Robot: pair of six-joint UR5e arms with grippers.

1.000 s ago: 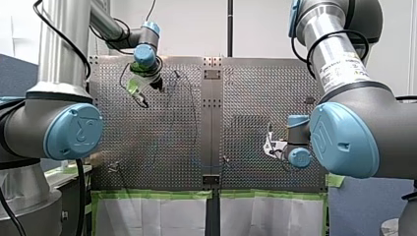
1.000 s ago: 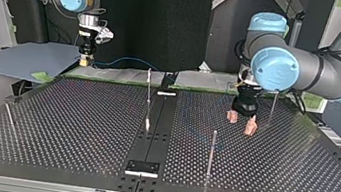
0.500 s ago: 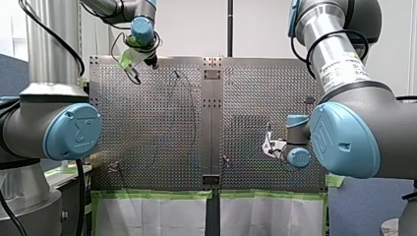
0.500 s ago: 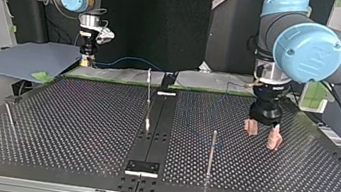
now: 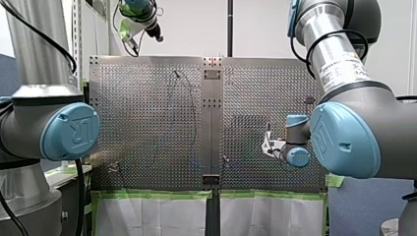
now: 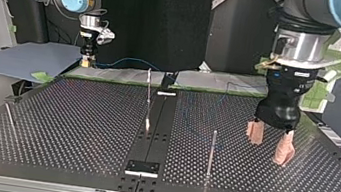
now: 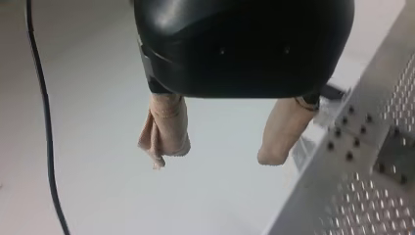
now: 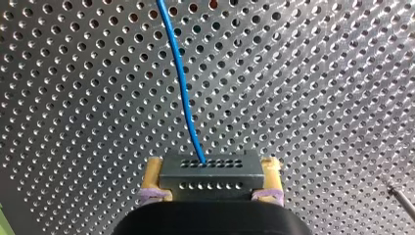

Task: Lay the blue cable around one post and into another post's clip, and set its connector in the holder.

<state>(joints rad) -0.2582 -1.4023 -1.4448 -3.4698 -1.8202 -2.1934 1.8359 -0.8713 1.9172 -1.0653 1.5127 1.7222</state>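
Top view: my left gripper (image 6: 269,149) has risen and come nearer, fingers apart.

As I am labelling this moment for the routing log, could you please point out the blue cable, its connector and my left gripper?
blue cable (image 8: 182,88): right wrist view, on its middle stretch ahead of the connector.
connector (image 8: 210,171): right wrist view, on its grey holed face.
my left gripper (image 7: 215,156): left wrist view, midway between its fingertips.

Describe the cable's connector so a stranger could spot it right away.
Over the perforated metal table, find my right gripper. Between its yellow pads sits a small dark grey block connector with two rows of tiny holes; it alone has the thin blue cable running out of it.
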